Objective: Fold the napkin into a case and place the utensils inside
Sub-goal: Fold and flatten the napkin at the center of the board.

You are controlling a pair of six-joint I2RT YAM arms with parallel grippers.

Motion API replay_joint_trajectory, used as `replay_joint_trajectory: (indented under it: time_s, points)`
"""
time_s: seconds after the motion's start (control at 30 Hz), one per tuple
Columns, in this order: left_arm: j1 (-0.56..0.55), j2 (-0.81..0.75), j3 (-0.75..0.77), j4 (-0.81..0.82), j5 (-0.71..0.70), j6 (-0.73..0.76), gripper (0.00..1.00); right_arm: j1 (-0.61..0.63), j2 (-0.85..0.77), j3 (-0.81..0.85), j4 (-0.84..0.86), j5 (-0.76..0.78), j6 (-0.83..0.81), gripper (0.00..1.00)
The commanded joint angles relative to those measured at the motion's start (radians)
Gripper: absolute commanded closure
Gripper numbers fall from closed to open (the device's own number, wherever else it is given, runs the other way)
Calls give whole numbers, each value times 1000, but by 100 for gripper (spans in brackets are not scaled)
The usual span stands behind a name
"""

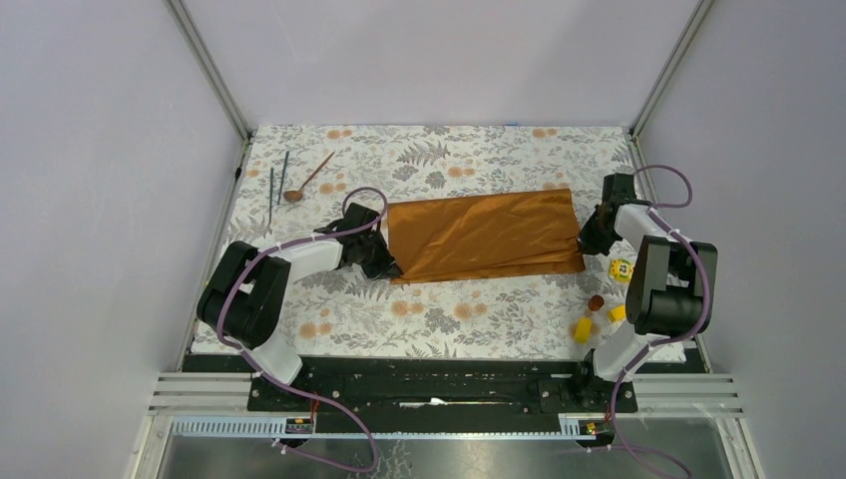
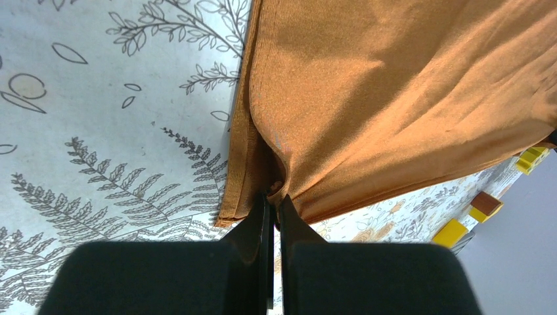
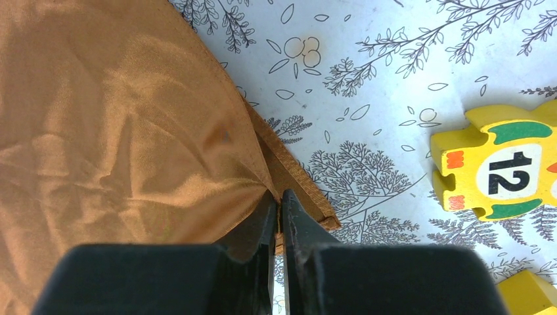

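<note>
The rust-orange napkin (image 1: 484, 235) lies folded over into a wide band on the floral tablecloth (image 1: 449, 309). My left gripper (image 1: 387, 261) is at its near left corner. In the left wrist view that gripper (image 2: 276, 197) is shut on a bunched fold of the napkin (image 2: 394, 98). My right gripper (image 1: 589, 242) is at the near right corner. In the right wrist view it (image 3: 279, 197) pinches the upper layer of the napkin (image 3: 118, 131), with the hem of the lower layer showing beside it. The copper spoon (image 1: 307, 180) and two dark rods (image 1: 277, 180) lie at the far left.
A yellow number puzzle piece (image 1: 622, 269) (image 3: 499, 164) lies just right of the right gripper. Small yellow blocks (image 1: 582, 327) and a brown piece (image 1: 596, 301) sit near the right arm's base. Grey walls and metal posts enclose the table.
</note>
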Motion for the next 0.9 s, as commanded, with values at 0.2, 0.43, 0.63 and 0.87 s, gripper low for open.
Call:
replay_joint_trajectory:
  time_s: [0.2,0.43,0.63,0.87]
  points:
    - [0,-60,-34,-46,3,20,100,-5,-62,-18,3,35,-3,91]
    - [-2,-75,-40,-63,18,29,87,-5,-62,-24,-6,53,-4,83]
    - [-2,-166,-38,-174,-12,58,56,-5,-134,-21,-72,84,-19,55]
    - [1,-217,35,-243,14,116,41,-5,-259,-34,-35,-58,-47,26]
